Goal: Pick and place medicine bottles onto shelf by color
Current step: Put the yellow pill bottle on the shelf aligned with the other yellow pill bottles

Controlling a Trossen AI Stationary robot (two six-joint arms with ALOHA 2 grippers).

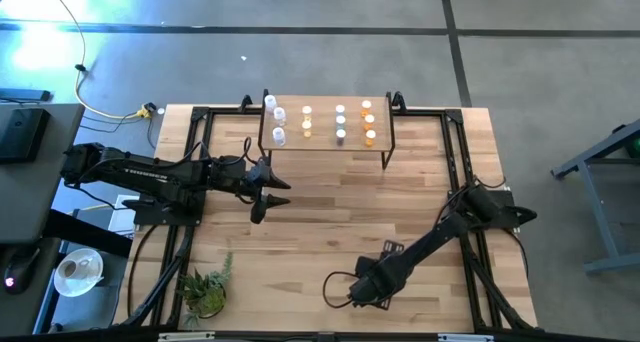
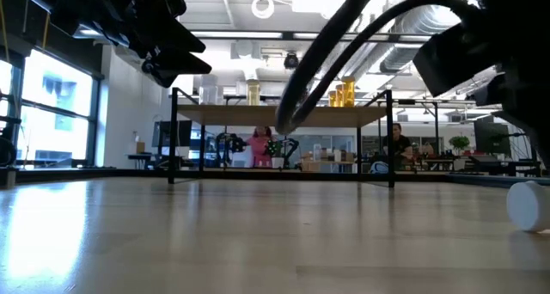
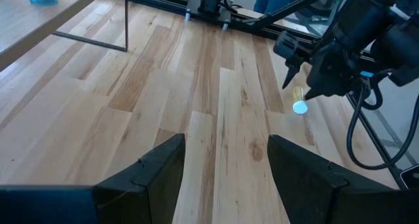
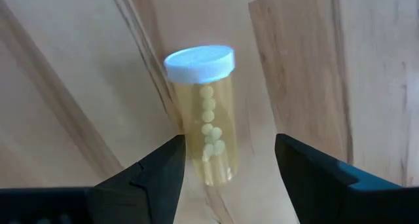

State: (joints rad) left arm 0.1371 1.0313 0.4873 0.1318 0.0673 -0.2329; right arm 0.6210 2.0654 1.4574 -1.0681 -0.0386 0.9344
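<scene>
Most of the tiny white-capped medicine bottles (image 1: 322, 123) stand in rows on the low light-wood shelf with black legs (image 1: 380, 144). The left tool (image 1: 262, 194) hangs open and empty over the bench. The right tool (image 4: 226, 165) is partly open around the last pale yellow bottle (image 4: 205, 135), lying on the bench, not gripped yet

White lettering is showing along the left arm (image 1: 150, 170) in the high view, at nine o'clock on the table (image 1: 330, 222), but it is too small to read. Nothing else is bearing legible text.
</scene>
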